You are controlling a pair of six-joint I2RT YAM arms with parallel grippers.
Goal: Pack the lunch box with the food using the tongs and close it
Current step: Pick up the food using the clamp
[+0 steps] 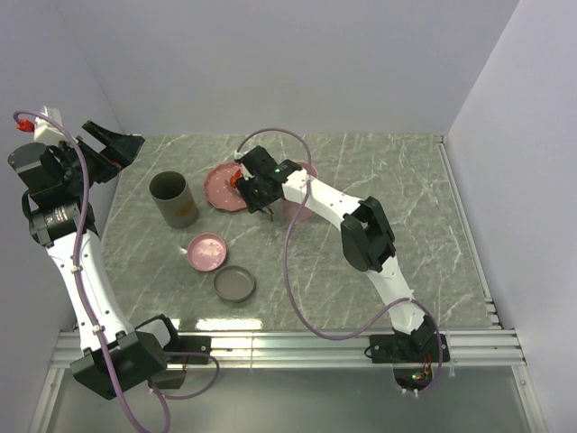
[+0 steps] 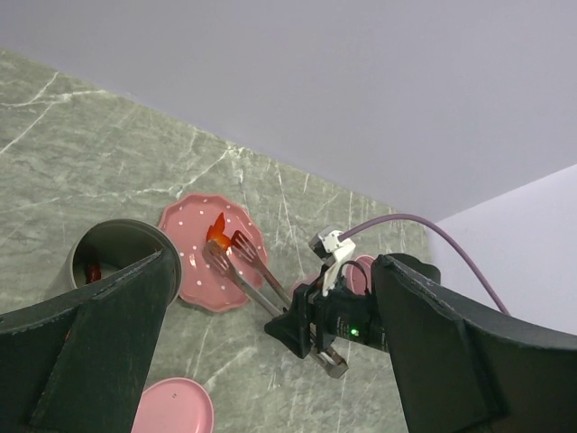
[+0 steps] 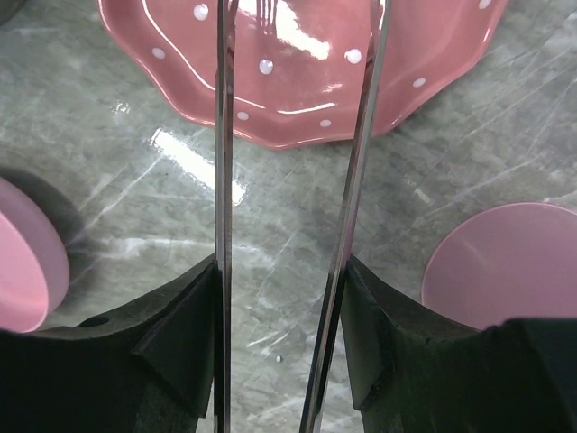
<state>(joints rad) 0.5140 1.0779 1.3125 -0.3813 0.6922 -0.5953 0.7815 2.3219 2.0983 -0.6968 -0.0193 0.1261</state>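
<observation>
My right gripper is shut on the tongs, its fingers pressing the two silvery arms from outside while the arms stay spread. The tong tips hover over the pink dotted plate, right beside a red-orange piece of food. The grey cylindrical lunch box stands upright and uncovered left of the plate, with a red piece visible inside. My left gripper hangs open and empty, raised at the far left by the wall.
A pink round lid and a grey round lid lie in front of the lunch box. Another pink container sits under my right arm, right of the plate. Walls enclose the table on three sides.
</observation>
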